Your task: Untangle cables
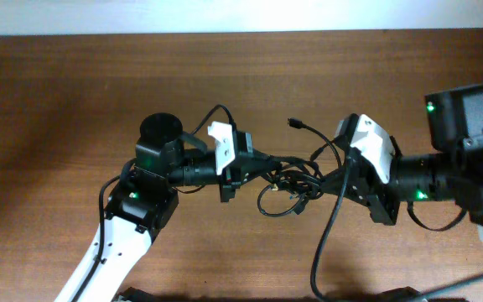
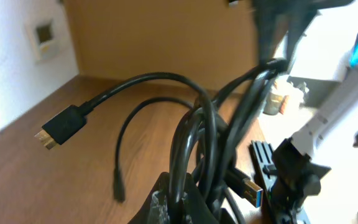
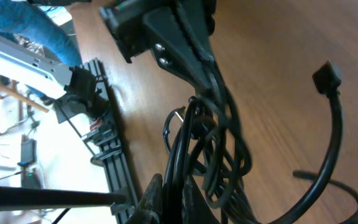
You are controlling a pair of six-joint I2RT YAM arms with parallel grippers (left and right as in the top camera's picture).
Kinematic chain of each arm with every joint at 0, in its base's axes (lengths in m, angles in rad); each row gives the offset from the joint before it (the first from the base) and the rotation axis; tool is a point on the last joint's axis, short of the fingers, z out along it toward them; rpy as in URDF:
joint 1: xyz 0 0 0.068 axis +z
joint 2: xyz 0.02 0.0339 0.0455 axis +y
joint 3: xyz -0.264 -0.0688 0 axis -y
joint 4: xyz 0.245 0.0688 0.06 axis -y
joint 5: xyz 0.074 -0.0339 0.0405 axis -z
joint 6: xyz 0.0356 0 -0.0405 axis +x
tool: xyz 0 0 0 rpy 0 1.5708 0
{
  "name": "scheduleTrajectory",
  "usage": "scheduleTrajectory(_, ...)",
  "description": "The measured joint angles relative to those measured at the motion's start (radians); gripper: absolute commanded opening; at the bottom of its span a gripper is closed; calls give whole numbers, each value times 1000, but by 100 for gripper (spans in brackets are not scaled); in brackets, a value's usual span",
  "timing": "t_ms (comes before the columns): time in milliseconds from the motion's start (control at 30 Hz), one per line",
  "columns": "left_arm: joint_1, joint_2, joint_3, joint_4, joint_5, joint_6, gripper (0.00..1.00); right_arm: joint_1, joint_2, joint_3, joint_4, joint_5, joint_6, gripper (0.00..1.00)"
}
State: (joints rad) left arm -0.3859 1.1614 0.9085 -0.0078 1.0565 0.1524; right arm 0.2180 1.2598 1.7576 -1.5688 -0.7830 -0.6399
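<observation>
Left fingers (image 2: 157, 208) are clenching the tangled cables (image 1: 292, 180); right fingers (image 3: 149, 202) are gripping the same bundle over the tabletop (image 1: 74, 101).

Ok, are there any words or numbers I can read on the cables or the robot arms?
None can be read. The cables and their plugs carry no visible writing, the white arm covers look blank, and the wall plate in the left wrist view is too blurred to tell.
</observation>
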Motion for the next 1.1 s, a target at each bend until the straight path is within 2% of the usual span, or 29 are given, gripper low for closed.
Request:
scheduleTrajectory(67,0,0,0,-1,-32,-92,0,0,-43,0,38,0,5,4)
scheduleTrajectory(167,0,0,0,-4,-44,-145,0,0,-86,0,112,19,53,4)
scheduleTrajectory(300,0,0,0,-11,-63,-209,0,0,-143,0,260,157,249,4)
scheduleTrajectory(433,0,0,0,-10,-62,-245,0,0,-145,0,295,341,428,4)
scheduleTrajectory(467,0,0,0,-2,-50,-248,0,0,-141,0,294,375,455,11)
scheduleTrajectory(500,0,0,0,12,-34,-251,0,0,-134,0,291,401,474,39)
scheduleTrajectory(533,0,0,0,36,-6,-251,0,0,-119,0,288,418,486,56)
scheduleTrajectory(567,0,0,0,59,24,-251,0,0,-101,0,283,435,502,70)
scheduleTrajectory(633,0,0,0,95,65,-251,0,0,-75,0,279,450,509,88)
scheduleTrajectory(733,0,0,0,103,100,-255,0,0,-56,0,276,474,519,94)
scheduleTrajectory(833,7,0,-2,167,111,-316,0,0,-57,0,270,575,591,94)
scheduleTrajectory(967,105,0,-2,279,122,-526,0,0,-59,0,268,640,639,95)
scheduleTrajectory(1100,214,0,-2,304,122,-775,0,0,-59,0,269,696,689,96)
